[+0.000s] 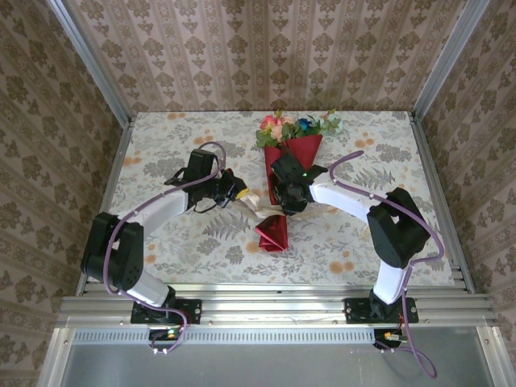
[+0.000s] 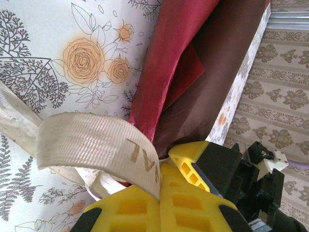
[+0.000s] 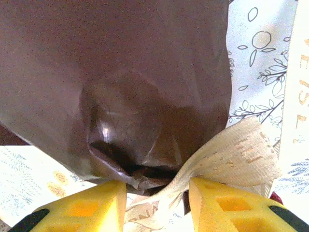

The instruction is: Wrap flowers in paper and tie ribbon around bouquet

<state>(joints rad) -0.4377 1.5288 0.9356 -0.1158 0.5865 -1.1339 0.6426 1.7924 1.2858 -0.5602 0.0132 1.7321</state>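
So basically the bouquet (image 1: pixel 293 151) is lying in the middle of the table (image 1: pixel 173 137), a bit toward the far side. The flowers (image 1: pixel 294 126) are poking out of the far end: pink, orange-red and blue heads with green leaves. The paper (image 1: pixel 272 235) is tapering down toward the arms, and its crimson tip is sticking out on the near side.

The left gripper (image 1: pixel 234 192) is sitting just left of the cone. In the left wrist view, the left gripper (image 2: pixel 161 180) is clenched, and it's pinching the ribbon (image 2: pixel 91 140) right in the seam between its yellow fingers (image 2: pixel 140 208). The ribbon is arching up out of the grip in a loose loop over the flowery tablecloth, with gold lettering showing on it. Just beside that loop, the paper (image 2: pixel 164 72) is showing both faces, crimson and dark maroon.

The right gripper (image 1: pixel 285 193) is lying on top of the cone, about halfway down it. In the right wrist view, the right gripper (image 3: pixel 157 195) is straddling the crumpled narrow part of the maroon paper (image 3: pixel 120 72), with one yellow finger (image 3: pixel 227 205) on each side. A length of ribbon (image 3: pixel 236 154) is running through the gap too. The fingers are standing apart, but whether they're actually squeezing the paper can't be told from here.
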